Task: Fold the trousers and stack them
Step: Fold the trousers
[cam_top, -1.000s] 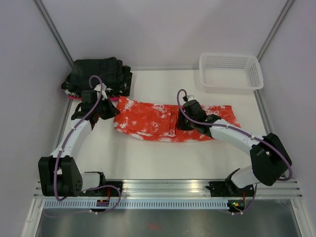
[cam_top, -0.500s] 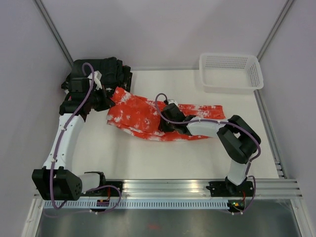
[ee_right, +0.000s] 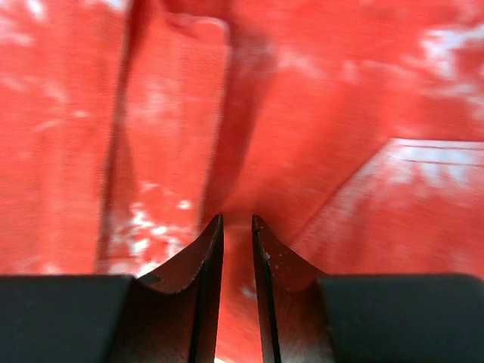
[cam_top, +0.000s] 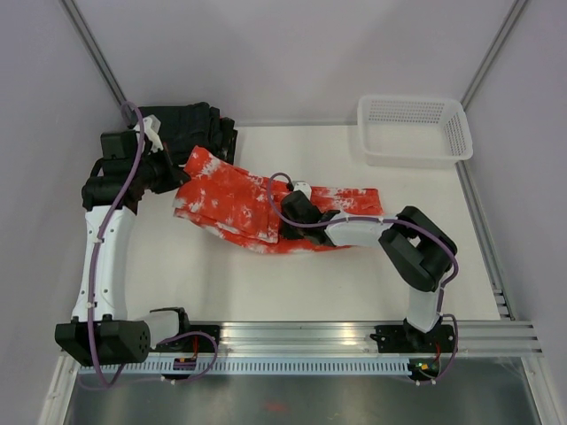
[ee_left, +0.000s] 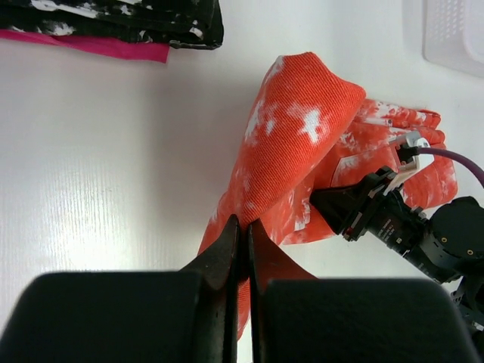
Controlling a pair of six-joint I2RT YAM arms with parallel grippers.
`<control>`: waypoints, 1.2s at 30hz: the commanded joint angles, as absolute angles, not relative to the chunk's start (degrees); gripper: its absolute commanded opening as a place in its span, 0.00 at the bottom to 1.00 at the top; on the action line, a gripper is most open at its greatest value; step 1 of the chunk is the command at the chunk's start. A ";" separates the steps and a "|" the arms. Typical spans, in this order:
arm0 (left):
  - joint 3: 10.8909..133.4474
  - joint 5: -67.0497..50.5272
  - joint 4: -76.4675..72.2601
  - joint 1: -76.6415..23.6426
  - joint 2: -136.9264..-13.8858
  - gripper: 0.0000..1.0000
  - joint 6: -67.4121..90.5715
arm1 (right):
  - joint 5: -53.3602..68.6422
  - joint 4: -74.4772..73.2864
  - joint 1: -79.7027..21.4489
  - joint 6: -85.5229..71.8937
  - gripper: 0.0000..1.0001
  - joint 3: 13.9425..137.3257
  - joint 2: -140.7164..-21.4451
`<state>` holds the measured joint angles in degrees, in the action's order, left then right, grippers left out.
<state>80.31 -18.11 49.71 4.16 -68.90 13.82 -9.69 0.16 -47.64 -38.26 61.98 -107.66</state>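
Observation:
The orange-red trousers (cam_top: 235, 205) with white splotches lie folded across the table's middle, their left end lifted. My left gripper (cam_top: 177, 173) is shut on that left end and holds it above the table; in the left wrist view the cloth (ee_left: 295, 144) hangs from the jaws (ee_left: 243, 231). My right gripper (cam_top: 285, 211) is slightly open over a fold of the trousers (ee_right: 302, 113) near their middle, low on the table, with no cloth pinched between the fingertips (ee_right: 237, 223).
A stack of black speckled garments (cam_top: 190, 128) on a pink cloth sits at the back left, just behind my left gripper; it shows in the left wrist view (ee_left: 113, 23). A white basket (cam_top: 412, 128) stands at the back right.
Both grippers have moved left with the trousers, the left one also back. The left end has risen toward the black stack and the whole garment has slid left.

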 commanded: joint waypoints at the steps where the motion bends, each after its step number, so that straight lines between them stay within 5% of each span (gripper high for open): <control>1: 84.02 -17.66 45.88 4.83 -66.97 0.02 12.57 | -15.65 -5.18 -46.76 -35.60 0.28 62.67 -104.08; 12: 85.60 -14.60 45.89 3.43 -70.93 0.02 14.14 | -17.74 -13.25 -45.88 -32.17 0.32 65.74 -88.60; 15: 86.13 -8.72 42.81 -3.85 -71.54 0.02 17.75 | -22.12 -17.74 -44.04 -31.73 0.33 64.61 -84.65; 25: 88.08 5.54 35.35 -26.70 -82.43 0.02 35.03 | -22.76 -23.20 -19.54 -27.70 0.36 54.76 -63.30; 36: 101.66 17.39 26.63 -47.27 -103.08 0.02 50.44 | -5.28 -21.53 6.05 -25.05 0.35 55.10 -61.25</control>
